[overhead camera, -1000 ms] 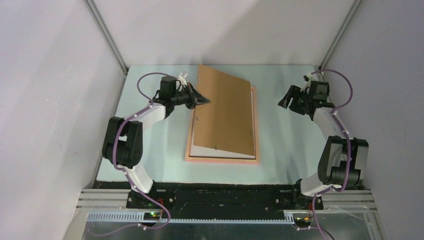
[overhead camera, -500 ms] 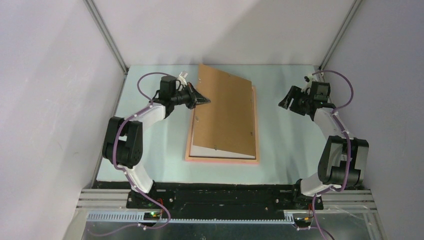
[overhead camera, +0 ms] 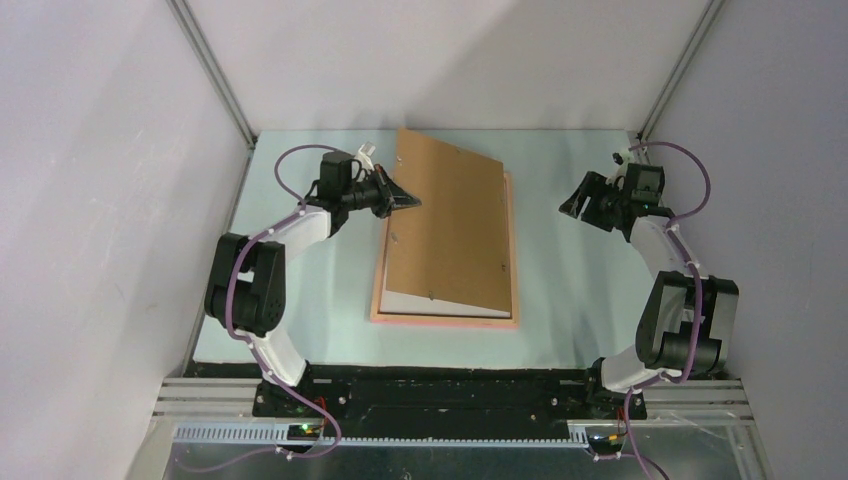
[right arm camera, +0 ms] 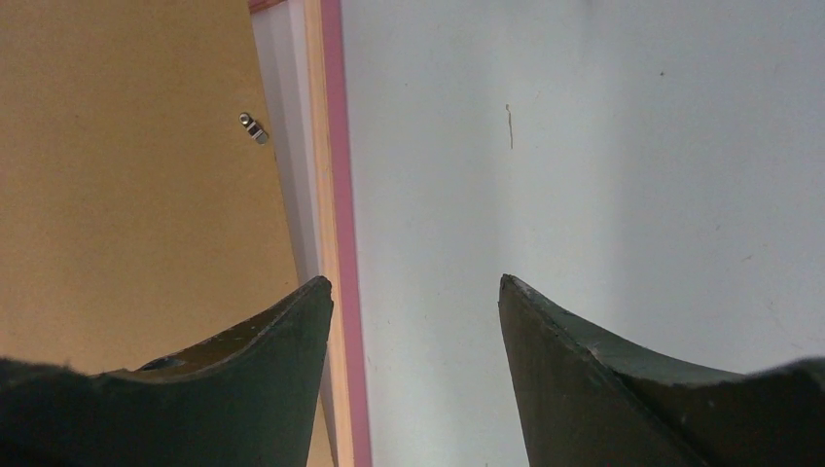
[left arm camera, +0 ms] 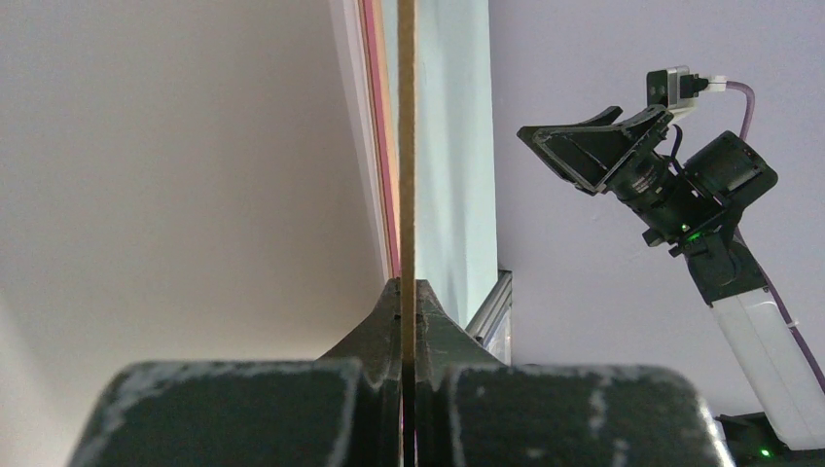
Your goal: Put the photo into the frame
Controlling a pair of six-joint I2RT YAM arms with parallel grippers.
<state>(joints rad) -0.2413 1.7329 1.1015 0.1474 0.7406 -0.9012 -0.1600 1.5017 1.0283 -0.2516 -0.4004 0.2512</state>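
A pale green table (overhead camera: 300,300) sits inside grey walls. From above, the pink frame (overhead camera: 440,320) lies flat at its middle with the brown backing board (overhead camera: 450,230) tilted over it, the board's far left edge raised by the left gripper (overhead camera: 405,200). Under the board's near edge shows a white strip, probably the photo (overhead camera: 440,303) lying face down inside the frame. The right gripper (overhead camera: 578,205) hovers to the right of the frame, touching nothing. The left wrist view shows the board's thin edge pinched tight between that gripper's fingers. The right wrist view shows the right jaws spread wide above bare table just beside the frame's rail, and a small metal clip (right arm camera: 253,127) on the board. The photo looks light, floppy and slick, easily creased or smudged, so pinching a margin or corner seems safest. The stiff board tolerates an edge grip.
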